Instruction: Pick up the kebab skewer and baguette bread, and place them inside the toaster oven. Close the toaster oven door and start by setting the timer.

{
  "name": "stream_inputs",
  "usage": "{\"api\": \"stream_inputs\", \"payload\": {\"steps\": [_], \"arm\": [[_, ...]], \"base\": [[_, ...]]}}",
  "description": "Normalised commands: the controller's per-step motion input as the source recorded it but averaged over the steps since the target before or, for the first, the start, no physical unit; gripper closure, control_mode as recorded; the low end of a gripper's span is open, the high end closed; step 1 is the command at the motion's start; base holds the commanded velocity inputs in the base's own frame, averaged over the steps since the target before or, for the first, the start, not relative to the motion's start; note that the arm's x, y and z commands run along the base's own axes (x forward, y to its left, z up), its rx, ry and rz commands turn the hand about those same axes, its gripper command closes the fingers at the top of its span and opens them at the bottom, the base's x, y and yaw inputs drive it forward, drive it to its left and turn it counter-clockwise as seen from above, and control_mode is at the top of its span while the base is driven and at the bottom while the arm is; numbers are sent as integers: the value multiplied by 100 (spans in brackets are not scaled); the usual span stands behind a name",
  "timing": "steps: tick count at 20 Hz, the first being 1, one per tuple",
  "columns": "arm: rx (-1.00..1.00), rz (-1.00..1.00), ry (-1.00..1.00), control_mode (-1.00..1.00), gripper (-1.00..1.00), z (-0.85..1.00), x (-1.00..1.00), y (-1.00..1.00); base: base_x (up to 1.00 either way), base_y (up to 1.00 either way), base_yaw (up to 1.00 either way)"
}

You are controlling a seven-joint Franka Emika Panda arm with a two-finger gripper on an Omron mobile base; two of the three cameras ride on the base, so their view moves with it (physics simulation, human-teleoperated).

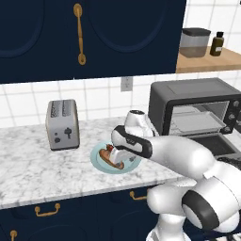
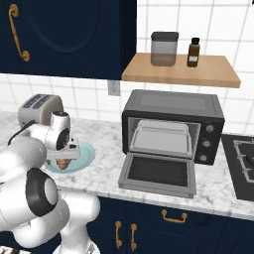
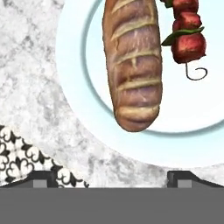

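Golden-brown baguette bread on plate: light, firm crust; grasp mid-length. Gripper wide open, empty.

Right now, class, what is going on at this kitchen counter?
The robot's open end effector hangs over a plate holding the baguette and skewer; nothing is gripped yet. The toaster oven stands with its door folded down, waiting for both.

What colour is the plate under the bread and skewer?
Pale blue; the plate shows best in the hand view, under the baguette bread.
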Motion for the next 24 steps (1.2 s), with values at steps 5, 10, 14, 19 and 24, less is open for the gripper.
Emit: {"api": "stream_inputs", "payload": {"steps": [5, 10, 14, 19, 24], "arm": [[0, 5, 10, -100, -100, -26, 29, 1], [0, 4, 1, -100, -100, -18, 29, 16], [0, 2, 0, -100, -100, -21, 2, 36], [0, 0, 0, -100, -100, -10, 12, 7], [0, 0, -4, -100, -100, -5, 0, 0]], "base": [[0, 0, 0], [0, 0, 0], [0, 0, 0], [0, 0, 0], [0, 0, 0]]}}
